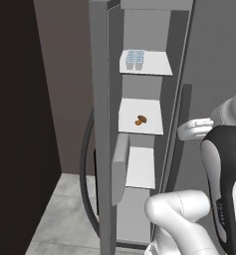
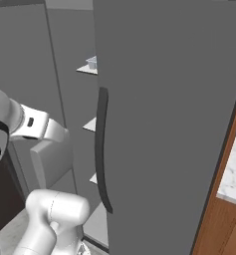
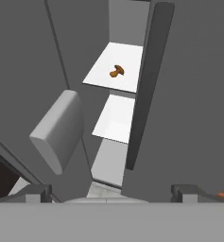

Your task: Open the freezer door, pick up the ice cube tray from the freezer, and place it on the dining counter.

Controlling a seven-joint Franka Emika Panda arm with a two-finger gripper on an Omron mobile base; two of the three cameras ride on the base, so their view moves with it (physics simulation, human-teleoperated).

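Freezer door: swung fully out and seen edge-on in the left base view, so the compartment stands clear for a reach; dark curved handle bulging off its far side.
Door bin: one grey bin on the inner face of the open door, jutting toward the shelves.
Freezer: narrow and open, white shelves stacked one above another.
Ice cube tray: on the top shelf, toward its left front, lying flat; untouched, well above and apart from the hand.
Brown food item: on the shelf below, alone near the middle.
Fingers: spread wide, nothing between them; aimed into the opening at the lower shelves, likely staged ahead of the reach up to the tray.
Neighbouring door: closed, with its own long dark handle.
Dining surface: marble corner at the right of the right base view, bare where visible.
Count: one tray, one food item, three white shelves in sight, one door bin, two handles.
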